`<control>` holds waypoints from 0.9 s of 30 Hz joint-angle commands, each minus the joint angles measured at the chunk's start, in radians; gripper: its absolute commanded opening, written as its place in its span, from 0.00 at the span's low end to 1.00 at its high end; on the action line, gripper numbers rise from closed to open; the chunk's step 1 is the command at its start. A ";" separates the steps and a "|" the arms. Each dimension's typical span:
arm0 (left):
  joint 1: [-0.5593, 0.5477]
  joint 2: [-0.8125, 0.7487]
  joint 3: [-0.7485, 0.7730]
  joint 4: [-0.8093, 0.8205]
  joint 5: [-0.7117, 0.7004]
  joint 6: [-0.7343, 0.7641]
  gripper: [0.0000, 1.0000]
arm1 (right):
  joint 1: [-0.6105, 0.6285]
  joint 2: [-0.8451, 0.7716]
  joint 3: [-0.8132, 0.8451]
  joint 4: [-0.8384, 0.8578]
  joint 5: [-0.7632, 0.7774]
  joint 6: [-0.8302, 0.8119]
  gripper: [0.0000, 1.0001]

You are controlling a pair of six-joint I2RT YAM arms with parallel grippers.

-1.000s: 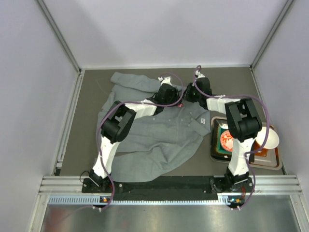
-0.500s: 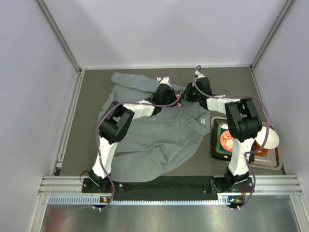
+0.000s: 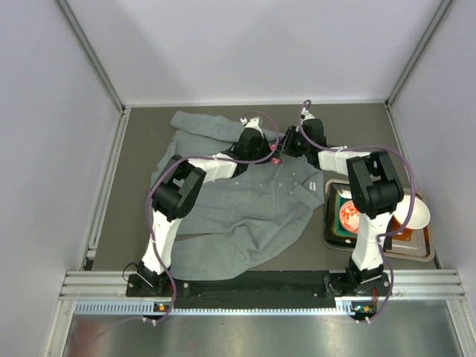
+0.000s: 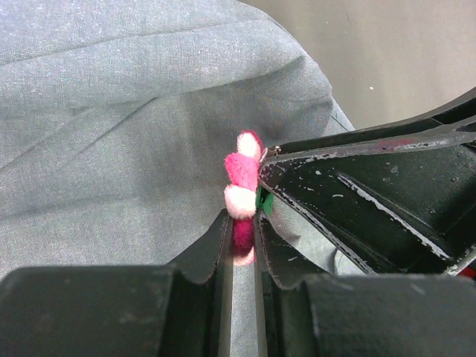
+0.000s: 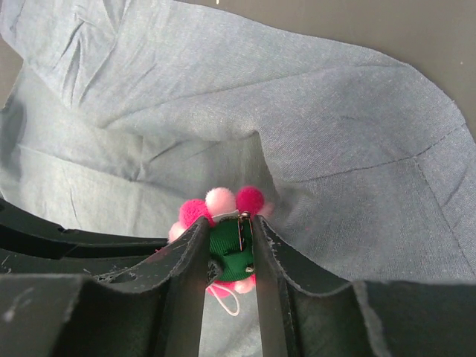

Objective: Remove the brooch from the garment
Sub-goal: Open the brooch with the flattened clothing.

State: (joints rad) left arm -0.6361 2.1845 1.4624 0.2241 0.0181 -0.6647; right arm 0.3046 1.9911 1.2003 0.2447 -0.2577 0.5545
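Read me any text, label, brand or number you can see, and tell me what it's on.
Nothing is legible in any view.
White label on the grey shirt: too small to read.
Round red-orange print in the tray: blurred, unreadable.
Brooch: no lettering visible.

Garment (image 3: pixel 238 216) spread on the surface (image 3: pixel 134 186) ahead of me, brooch (image 5: pixel 223 202) on its far part, between my left claw (image 4: pixel 240 223) and right claw (image 5: pixel 229 227), tray (image 3: pixel 329 223) right of the garment
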 commanded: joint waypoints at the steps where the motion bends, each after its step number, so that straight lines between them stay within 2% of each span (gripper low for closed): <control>1: -0.004 -0.017 0.044 0.057 0.022 -0.006 0.00 | 0.010 -0.012 0.002 0.042 -0.014 0.042 0.31; 27: -0.002 -0.015 0.032 0.081 0.022 -0.024 0.00 | 0.010 0.014 -0.001 0.010 -0.003 0.038 0.25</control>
State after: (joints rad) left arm -0.6365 2.1849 1.4647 0.2245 0.0254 -0.6746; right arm 0.3046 1.9911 1.1984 0.2455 -0.2554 0.5949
